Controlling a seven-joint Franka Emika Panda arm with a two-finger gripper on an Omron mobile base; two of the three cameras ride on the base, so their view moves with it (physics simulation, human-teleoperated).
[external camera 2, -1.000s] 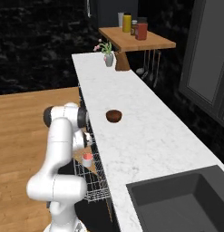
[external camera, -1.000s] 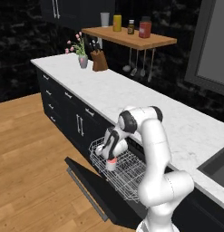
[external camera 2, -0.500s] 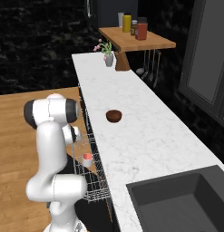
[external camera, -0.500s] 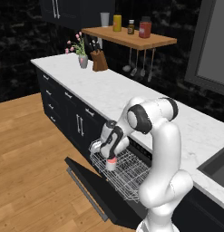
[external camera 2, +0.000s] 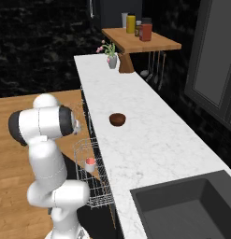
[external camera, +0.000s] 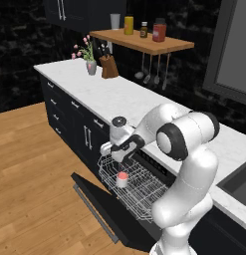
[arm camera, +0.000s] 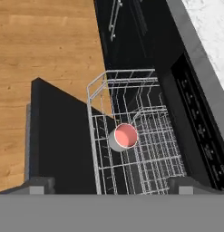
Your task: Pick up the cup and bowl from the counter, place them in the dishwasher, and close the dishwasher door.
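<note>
The cup (external camera: pixel 122 180), white with a coral top, stands upright in the dishwasher's white wire rack (external camera: pixel 142 191), which is pulled out over the dishwasher door (external camera: pixel 102 211). The door is folded partway down, at a slant. My gripper (external camera: pixel 116 154) hangs open just above the cup, with nothing between its fingers. In the hand view the cup (arm camera: pixel 124 137) sits mid-rack (arm camera: pixel 149 158), straight ahead of the gripper (arm camera: pixel 112 185), with the black door (arm camera: pixel 59 136) beside it. The dark brown bowl (external camera 2: pixel 117 119) rests on the marble counter (external camera 2: pixel 140 149), apart from the arm. The cup (external camera 2: pixel 90 164) also shows in the rack below the counter's edge.
A flower vase (external camera: pixel 91 66) and a knife block (external camera: pixel 109 67) stand at the counter's far end under a wooden shelf (external camera: pixel 144 42) with bottles and hanging utensils. A dark sink (external camera 2: pixel 187 210) lies at the near end. Wood floor (external camera: pixel 30 174) spreads beside the open door.
My gripper has risen off the cup, which stays in the rack. The arm's elbow has swung higher and outward.
</note>
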